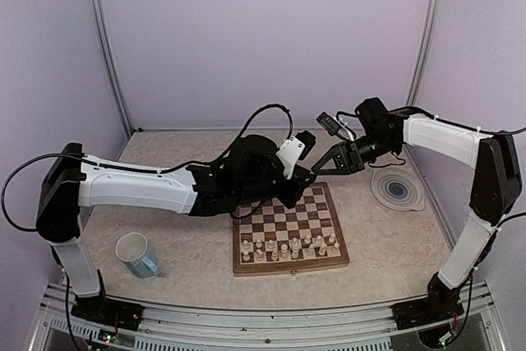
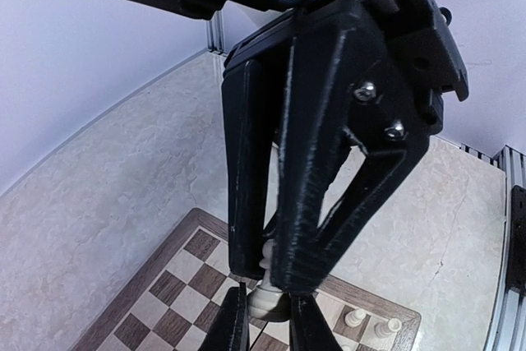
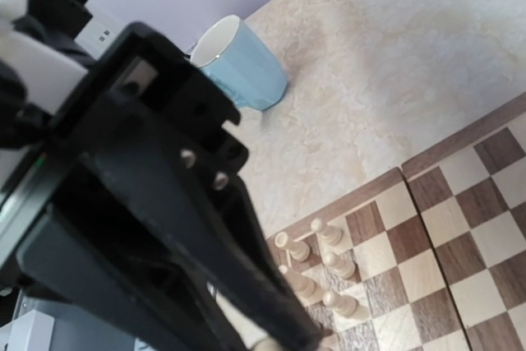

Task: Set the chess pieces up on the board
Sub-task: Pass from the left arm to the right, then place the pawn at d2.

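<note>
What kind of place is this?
Most likely a robot test cell in a lab, not a home. Plain walls on metal posts enclose a table. The left arm and right arm are bolted at its near edge. A board and a mug sit on it.

- No word, number, brand or sign can be read in any of the three views.
- The board: nothing legible on its brown border.
- The mug: nothing legible on its blue side.
- A small pale patch on the black casing: too blurred to read.
</note>
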`<state>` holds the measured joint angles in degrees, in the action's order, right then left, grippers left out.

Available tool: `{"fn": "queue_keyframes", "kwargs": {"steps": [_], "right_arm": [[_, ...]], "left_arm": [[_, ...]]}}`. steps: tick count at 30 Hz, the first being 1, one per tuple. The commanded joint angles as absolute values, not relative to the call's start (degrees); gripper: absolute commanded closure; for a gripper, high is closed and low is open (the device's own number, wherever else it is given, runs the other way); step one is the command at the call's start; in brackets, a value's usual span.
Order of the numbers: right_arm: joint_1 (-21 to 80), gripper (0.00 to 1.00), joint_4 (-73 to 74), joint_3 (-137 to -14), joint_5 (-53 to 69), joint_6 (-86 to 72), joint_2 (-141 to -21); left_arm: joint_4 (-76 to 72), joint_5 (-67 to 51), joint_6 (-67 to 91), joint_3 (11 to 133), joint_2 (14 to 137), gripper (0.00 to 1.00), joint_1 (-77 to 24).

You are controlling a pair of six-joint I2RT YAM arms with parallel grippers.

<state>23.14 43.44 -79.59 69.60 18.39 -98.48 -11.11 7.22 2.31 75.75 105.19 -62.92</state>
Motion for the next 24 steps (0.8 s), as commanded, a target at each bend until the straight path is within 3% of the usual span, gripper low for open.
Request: {"fn": "queue_keyframes", "kwargs": {"steps": [1, 3, 8, 12, 17, 24], "right_arm": [[23.9, 0.85, 44.6, -78.9, 71.6, 19.8, -99.4], [24.0, 0.88, 44.6, -79.4, 71.0, 20.1, -99.4], [24.1, 0.93, 45.9, -83.1, 62.7, 21.8, -99.3], [24.7, 0.93, 46.9, -86.1, 52.8, 24.3, -99.1], [28.8, 0.93, 46.9, -87.8, 41.0, 27.3, -99.4], [38.8, 0.93, 46.9, -90.0, 29.3, 29.9, -101.9]], "left_arm": [[-12.4, 8.9, 1.7, 76.0, 105.4, 0.95, -63.2], [-12.3, 9.2, 1.7, 76.1, 105.4, 0.93, -63.2], [-9.6, 12.7, 1.5, 76.1, 105.2, 0.61, -63.2], [-6.3, 14.2, 0.2, 72.2, 99.9, 0.44, -62.8], [-1.4, 13.1, 1.9, 69.9, 89.5, 0.37, -58.4], [1.1, 5.9, 9.2, 69.1, 79.9, 0.32, -41.4]]}}
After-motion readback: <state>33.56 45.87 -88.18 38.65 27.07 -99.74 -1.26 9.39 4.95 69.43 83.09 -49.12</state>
